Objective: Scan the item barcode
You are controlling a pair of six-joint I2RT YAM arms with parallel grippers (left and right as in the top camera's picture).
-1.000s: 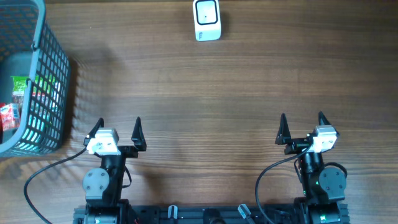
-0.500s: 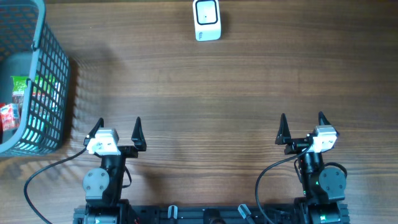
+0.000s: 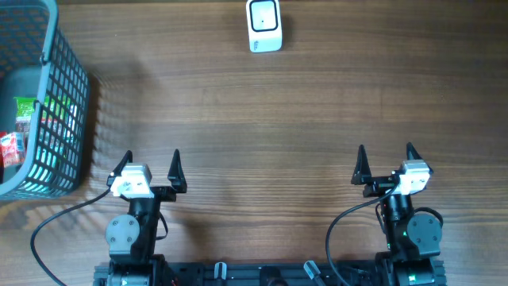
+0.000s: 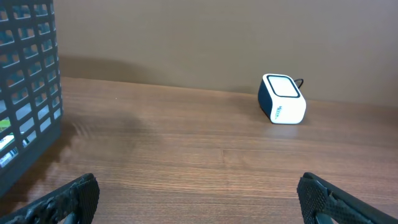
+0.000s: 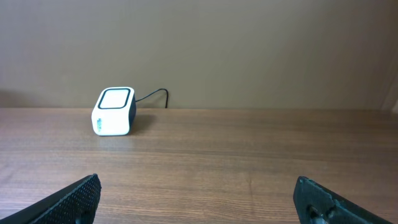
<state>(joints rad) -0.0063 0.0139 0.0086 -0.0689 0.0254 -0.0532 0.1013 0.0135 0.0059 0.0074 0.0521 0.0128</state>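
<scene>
Currently left fingers (image 3: 177,168) spread wide, empty, touching nothing; right fingers (image 3: 361,163) equally wide apart, empty.

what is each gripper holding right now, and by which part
Nothing is held. The left gripper and the right gripper both stand open and empty, apart from the basket and the scanner.

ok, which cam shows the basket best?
Overhead: it looks down into the basket and shows the packets inside, though the left frame edge crops it. Left wrist catches only part of its mesh wall. Right wrist doesn't show it.
</scene>
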